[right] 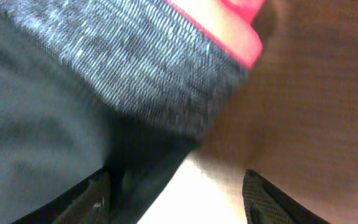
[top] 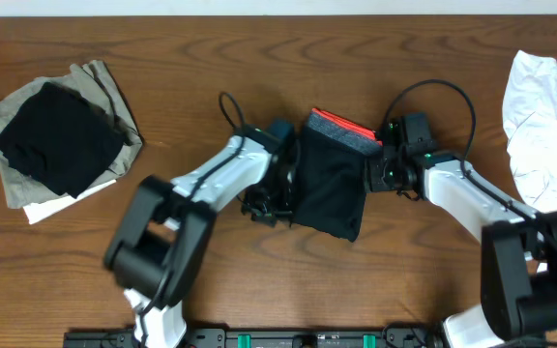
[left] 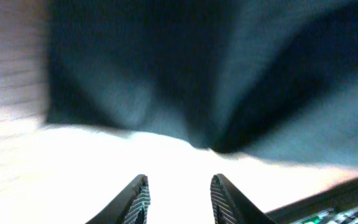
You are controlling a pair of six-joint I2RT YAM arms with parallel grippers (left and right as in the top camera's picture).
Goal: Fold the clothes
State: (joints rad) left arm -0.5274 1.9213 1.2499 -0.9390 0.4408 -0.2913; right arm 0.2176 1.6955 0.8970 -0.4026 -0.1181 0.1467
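A dark garment [top: 329, 193] with a grey waistband and a red inner strip [top: 344, 124] lies folded at the table's middle. My left gripper [top: 277, 196] is at its left edge, open and empty. In the left wrist view the fingers [left: 178, 190] stand apart, with the dark cloth [left: 185, 68] just ahead of them. My right gripper [top: 376, 174] is at the garment's right edge, partly open. In the right wrist view [right: 176, 193] the dark cloth [right: 36, 130] and grey band [right: 135, 68] lie by the left finger, with nothing clamped.
A stack of folded clothes [top: 58, 143], black on top of olive and white, sits at the far left. A crumpled white garment [top: 546, 114] lies at the far right edge. Bare wood table [top: 433, 280] surrounds the arms.
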